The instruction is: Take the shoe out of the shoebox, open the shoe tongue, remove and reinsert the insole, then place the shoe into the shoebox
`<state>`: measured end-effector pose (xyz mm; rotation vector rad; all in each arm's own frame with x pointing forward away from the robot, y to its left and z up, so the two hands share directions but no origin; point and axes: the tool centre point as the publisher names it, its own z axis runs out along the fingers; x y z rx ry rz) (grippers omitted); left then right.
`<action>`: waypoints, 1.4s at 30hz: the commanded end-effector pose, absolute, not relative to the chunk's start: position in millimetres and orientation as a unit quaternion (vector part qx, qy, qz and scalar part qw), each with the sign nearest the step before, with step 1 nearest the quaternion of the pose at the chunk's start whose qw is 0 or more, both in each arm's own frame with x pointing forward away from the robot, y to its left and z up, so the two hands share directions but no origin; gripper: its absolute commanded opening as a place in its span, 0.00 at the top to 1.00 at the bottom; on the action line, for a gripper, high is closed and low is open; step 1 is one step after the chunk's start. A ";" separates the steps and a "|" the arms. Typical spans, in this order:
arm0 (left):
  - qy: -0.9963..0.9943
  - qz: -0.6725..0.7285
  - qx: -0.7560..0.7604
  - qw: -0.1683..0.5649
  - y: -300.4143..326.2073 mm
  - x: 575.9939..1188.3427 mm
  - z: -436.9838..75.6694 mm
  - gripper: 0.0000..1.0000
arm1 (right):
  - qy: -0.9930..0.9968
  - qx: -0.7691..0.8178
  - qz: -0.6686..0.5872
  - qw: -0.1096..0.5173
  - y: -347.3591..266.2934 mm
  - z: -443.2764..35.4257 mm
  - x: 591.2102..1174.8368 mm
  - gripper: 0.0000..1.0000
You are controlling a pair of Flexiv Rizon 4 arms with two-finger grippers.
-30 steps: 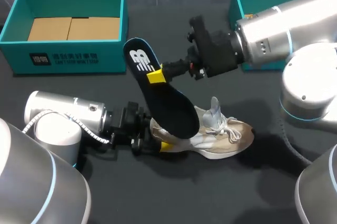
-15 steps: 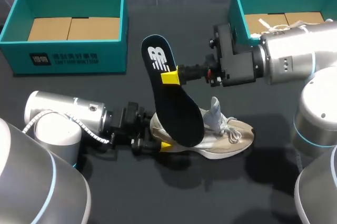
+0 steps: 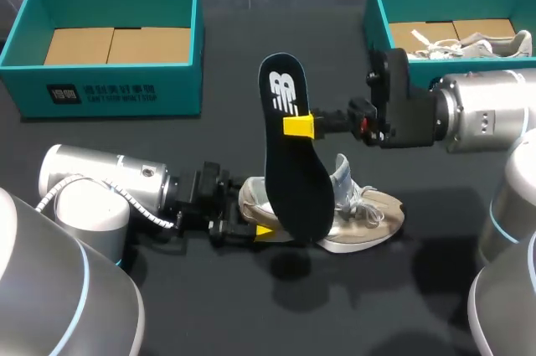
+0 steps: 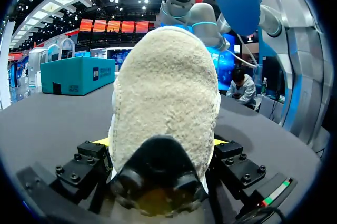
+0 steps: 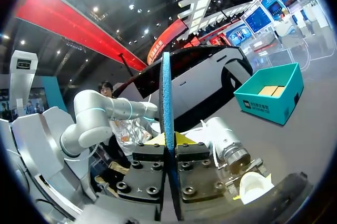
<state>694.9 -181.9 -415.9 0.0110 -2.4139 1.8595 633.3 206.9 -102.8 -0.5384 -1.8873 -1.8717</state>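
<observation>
Right claw (image 3: 300, 126) pinched the insole (image 3: 293, 180) near one end; so thin a purchase risked slippage or twisting. Left claw (image 3: 262, 231) clamped the shoe (image 3: 373, 215) heel; misaligned reinsertion could buckle the insole.

The right gripper (image 3: 299, 126) has drawn back toward its own side, carrying the insole (image 3: 293, 180) rightward with it. The insole leaned steeply with its logo end to the left; it now stands almost upright, its lower end still over the opening of the shoe (image 3: 373, 215). The right arm no longer covers the right shoebox (image 3: 374, 6), so a second shoe (image 3: 486, 44) shows inside.
</observation>
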 end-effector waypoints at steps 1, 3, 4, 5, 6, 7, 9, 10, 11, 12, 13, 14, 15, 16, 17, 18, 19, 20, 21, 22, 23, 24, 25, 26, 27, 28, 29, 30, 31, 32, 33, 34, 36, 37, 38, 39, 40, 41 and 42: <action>-0.792 0.609 0.004 0.047 -183.5 695.3 -419.6 1.00 | -0.677 -0.208 -0.677 0.200 200.1 -99.9 622.4 1.00; -0.792 0.609 0.004 0.047 -183.5 695.3 -419.6 1.00 | -0.679 -0.215 -0.675 0.191 195.6 -97.3 619.1 1.00; -0.792 0.609 0.004 0.047 -183.5 695.3 -419.6 1.00 | -0.682 -0.219 -0.674 0.179 192.5 -95.4 616.9 1.00; -0.792 0.609 0.004 0.047 -183.5 695.3 -419.6 1.00 | -0.684 -0.219 -0.673 0.174 191.4 -94.3 615.8 1.00; -0.792 0.609 0.004 0.047 -183.5 695.3 -419.6 1.00 | -0.686 -0.219 -0.673 0.170 189.8 -93.0 614.4 1.00; -0.792 0.609 0.004 0.047 -183.5 695.3 -419.6 1.00 | -0.687 -0.220 -0.673 0.167 188.0 -92.4 613.2 1.00; -0.792 0.609 0.004 0.047 -183.5 695.3 -419.6 1.00 | -0.688 -0.222 -0.672 0.163 184.3 -92.2 610.4 1.00; -0.792 0.609 0.004 0.047 -183.5 695.3 -419.6 1.00 | -0.687 -0.224 -0.671 0.163 182.0 -92.8 608.9 1.00; -0.792 0.609 0.004 0.047 -183.5 695.3 -419.6 1.00 | -0.688 -0.224 -0.671 0.163 180.2 -93.3 607.5 1.00; -0.792 0.609 0.004 0.047 -183.5 695.3 -419.6 1.00 | -0.688 -0.224 -0.671 0.164 179.1 -93.6 606.7 1.00; -0.792 0.609 0.004 0.047 -183.5 695.3 -419.6 1.00 | -0.687 -0.222 -0.672 0.165 176.6 -94.6 605.2 1.00; -0.792 0.609 0.004 0.047 -183.5 695.3 -419.6 1.00 | -0.685 -0.223 -0.673 0.166 174.2 -95.7 604.4 1.00; -0.792 0.609 0.004 0.047 -183.5 695.3 -419.6 1.00 | -0.684 -0.223 -0.674 0.167 173.0 -96.2 603.9 1.00; -0.792 0.609 0.004 0.047 -183.5 695.3 -419.6 1.00 | -0.682 -0.221 -0.677 0.168 171.0 -97.2 603.1 1.00; -0.792 0.609 0.004 0.047 -183.5 695.3 -419.6 1.00 | -0.682 -0.221 -0.677 0.168 169.8 -97.9 602.9 1.00; -0.792 0.609 0.004 0.047 -183.5 695.3 -419.6 1.00 | -0.682 -0.221 -0.677 0.169 169.3 -98.2 602.8 1.00; -0.792 0.609 0.004 0.047 -183.5 695.3 -419.6 1.00 | -0.681 -0.219 -0.678 0.170 168.5 -98.4 602.8 1.00; -0.792 0.609 0.004 0.047 -183.5 695.3 -419.6 1.00 | -0.682 -0.218 -0.677 0.170 168.2 -98.5 602.8 1.00; -0.792 0.609 0.004 0.047 -183.5 695.3 -419.6 1.00 | -0.682 -0.218 -0.677 0.170 168.0 -98.6 602.9 1.00; -0.792 0.609 0.004 0.047 -183.5 695.3 -419.6 1.00 | -0.682 -0.216 -0.677 0.171 167.5 -98.8 602.8 1.00; -0.792 0.609 0.004 0.047 -183.5 695.3 -419.6 1.00 | -0.682 -0.216 -0.677 0.170 167.2 -98.9 602.7 1.00; -0.792 0.609 0.004 0.047 -183.5 695.3 -419.6 1.00 | -0.683 -0.218 -0.676 0.172 166.6 -99.0 602.3 1.00; -0.792 0.609 0.004 0.047 -183.5 695.3 -419.6 1.00 | -0.683 -0.218 -0.676 0.172 166.6 -99.0 602.3 1.00; -0.792 0.609 0.004 0.047 -183.5 695.3 -419.6 1.00 | -0.683 -0.218 -0.676 0.172 166.6 -99.0 602.3 1.00; -0.792 0.609 0.004 0.047 -183.5 695.3 -419.6 1.00 | -0.683 -0.218 -0.676 0.172 166.6 -99.0 602.3 1.00; -0.792 0.609 0.004 0.047 -183.5 695.3 -419.6 1.00 | -0.683 -0.218 -0.676 0.172 166.6 -99.0 602.3 1.00; -0.792 0.609 0.004 0.047 -183.5 695.3 -419.6 1.00 | -0.683 -0.218 -0.676 0.172 166.6 -99.0 602.3 1.00; -0.792 0.609 0.004 0.047 -183.5 695.3 -419.6 1.00 | -0.683 -0.218 -0.676 0.172 166.6 -99.0 602.3 1.00; -0.792 0.609 0.004 0.047 -183.5 695.3 -419.6 1.00 | -0.683 -0.218 -0.676 0.172 166.6 -99.0 602.3 1.00; -0.792 0.609 0.004 0.047 -183.5 695.3 -419.6 1.00 | -0.683 -0.218 -0.676 0.172 166.6 -99.0 602.3 1.00; -0.792 0.609 0.004 0.047 -183.5 695.3 -419.6 1.00 | -0.683 -0.218 -0.676 0.172 166.6 -99.0 602.3 1.00; -0.793 0.608 0.004 0.047 -184.0 696.0 -419.9 1.00 | -0.683 -0.218 -0.676 0.172 166.6 -99.0 602.3 1.00; -0.797 0.603 0.006 0.042 -184.3 696.8 -421.5 1.00 | -0.683 -0.218 -0.676 0.172 166.6 -99.0 602.3 1.00; -0.798 0.601 0.008 0.044 -183.9 696.9 -422.0 1.00 | -0.683 -0.218 -0.676 0.172 166.6 -99.0 602.3 1.00; -0.798 0.600 0.009 0.044 -183.1 696.8 -422.6 0.63 | -0.683 -0.218 -0.676 0.172 166.6 -99.0 602.3 1.00; -0.800 0.599 0.010 0.045 -182.0 696.4 -423.3 0.37 | -0.683 -0.218 -0.676 0.172 166.6 -99.0 602.3 1.00; -0.801 0.597 0.011 0.046 -180.9 695.9 -424.0 0.15 | -0.683 -0.218 -0.676 0.172 166.6 -99.0 602.3 1.00; -0.803 0.594 0.013 0.046 -179.9 695.6 -424.8 0.00 | -0.683 -0.218 -0.676 0.172 166.6 -99.0 602.3 1.00; -0.804 0.593 0.013 0.046 -178.5 695.1 -425.2 0.00 | -0.683 -0.218 -0.676 0.172 166.6 -99.0 602.3 1.00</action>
